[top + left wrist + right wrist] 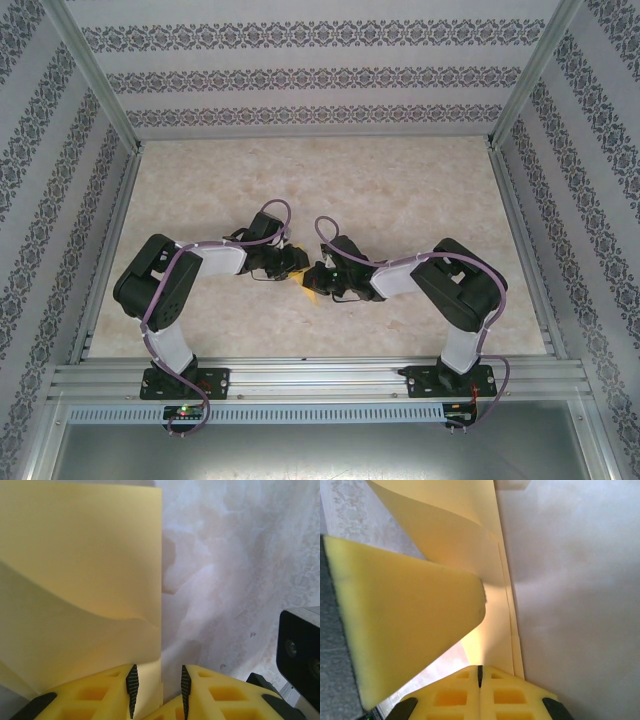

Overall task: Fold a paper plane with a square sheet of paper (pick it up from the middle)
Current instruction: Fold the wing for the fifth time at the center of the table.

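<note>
Right gripper (480, 670) is seen closed at one folded thin yellow paper sheet (75, 580), left gripper (158, 680) set partly open astride its edge.

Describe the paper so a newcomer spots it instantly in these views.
Start at the pale marbled table. Near its middle the left gripper and right gripper nearly meet tip to tip. Between them is the square sheet of paper: thin, plain yellow, curled over itself, the one bright patch on that surface.
</note>
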`<state>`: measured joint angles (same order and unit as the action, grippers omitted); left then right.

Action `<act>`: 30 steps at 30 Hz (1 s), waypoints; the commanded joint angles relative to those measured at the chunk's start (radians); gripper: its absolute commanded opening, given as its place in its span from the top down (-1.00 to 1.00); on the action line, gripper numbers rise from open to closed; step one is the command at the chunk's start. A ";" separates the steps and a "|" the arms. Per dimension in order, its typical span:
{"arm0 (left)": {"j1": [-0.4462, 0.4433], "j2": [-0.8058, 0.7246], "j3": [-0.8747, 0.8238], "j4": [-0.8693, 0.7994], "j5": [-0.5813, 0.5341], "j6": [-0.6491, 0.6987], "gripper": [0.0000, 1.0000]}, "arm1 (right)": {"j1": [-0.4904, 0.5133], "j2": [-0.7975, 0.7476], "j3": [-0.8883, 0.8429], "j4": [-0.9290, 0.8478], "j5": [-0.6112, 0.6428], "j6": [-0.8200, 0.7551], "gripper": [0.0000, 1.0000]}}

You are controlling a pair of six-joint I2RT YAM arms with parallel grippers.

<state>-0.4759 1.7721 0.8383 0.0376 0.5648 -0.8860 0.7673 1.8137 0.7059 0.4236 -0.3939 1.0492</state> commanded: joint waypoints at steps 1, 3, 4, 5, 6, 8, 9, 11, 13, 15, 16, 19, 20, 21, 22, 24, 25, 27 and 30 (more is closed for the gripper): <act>0.009 0.027 -0.025 -0.075 -0.071 0.023 0.29 | -0.003 0.030 -0.063 -0.117 0.024 -0.002 1.00; 0.012 0.019 -0.015 -0.050 -0.029 0.021 0.26 | -0.004 0.023 -0.069 -0.134 0.028 -0.012 1.00; 0.012 0.011 -0.008 -0.037 -0.009 0.020 0.23 | -0.006 0.026 -0.063 -0.141 0.020 -0.020 1.00; 0.012 0.003 -0.001 -0.030 0.000 0.021 0.21 | -0.006 0.030 -0.055 -0.147 0.014 -0.025 1.00; 0.013 -0.004 0.010 -0.030 0.007 0.025 0.19 | -0.004 0.033 -0.048 -0.152 0.011 -0.028 1.00; 0.013 -0.012 0.033 -0.044 0.014 0.045 0.17 | -0.003 0.038 -0.044 -0.148 0.008 -0.029 1.00; 0.012 -0.014 0.041 -0.054 0.017 0.055 0.16 | -0.003 0.038 -0.042 -0.152 0.008 -0.029 1.00; 0.012 -0.019 0.042 -0.049 0.013 0.065 0.15 | -0.003 0.037 -0.042 -0.157 0.010 -0.030 1.00; 0.013 -0.027 0.028 0.001 0.038 0.059 0.13 | -0.004 0.045 -0.034 -0.170 0.009 -0.035 1.00; 0.012 -0.038 0.016 0.029 0.043 0.054 0.11 | -0.003 0.050 -0.032 -0.174 0.008 -0.037 1.00; 0.013 -0.044 0.019 0.020 0.032 0.061 0.11 | -0.003 0.050 -0.033 -0.172 0.008 -0.036 1.00; 0.013 -0.058 0.026 0.000 -0.005 0.083 0.11 | -0.003 0.046 -0.033 -0.176 0.009 -0.037 1.00; 0.013 -0.059 0.029 -0.008 -0.020 0.089 0.11 | -0.003 0.045 -0.033 -0.177 0.010 -0.037 1.00; 0.013 -0.056 0.034 -0.017 -0.034 0.095 0.12 | -0.003 0.047 -0.033 -0.178 0.010 -0.037 1.00; 0.014 -0.043 0.043 -0.034 -0.047 0.102 0.13 | -0.004 0.048 -0.031 -0.178 0.011 -0.036 1.00; 0.015 -0.012 0.065 -0.072 -0.063 0.113 0.15 | -0.003 0.050 -0.031 -0.178 0.010 -0.036 1.00; 0.016 0.004 0.068 -0.077 -0.067 0.112 0.16 | -0.002 0.049 -0.031 -0.181 0.011 -0.036 1.00; 0.020 0.026 0.067 -0.088 -0.081 0.108 0.17 | -0.004 0.047 -0.031 -0.183 0.010 -0.035 1.00; 0.034 0.055 0.064 -0.117 -0.108 0.104 0.19 | -0.003 0.040 -0.031 -0.196 0.015 -0.040 1.00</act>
<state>-0.4633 1.7905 0.8936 -0.0006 0.5148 -0.8082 0.7673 1.8130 0.7071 0.4164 -0.3939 1.0409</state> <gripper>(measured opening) 0.407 0.054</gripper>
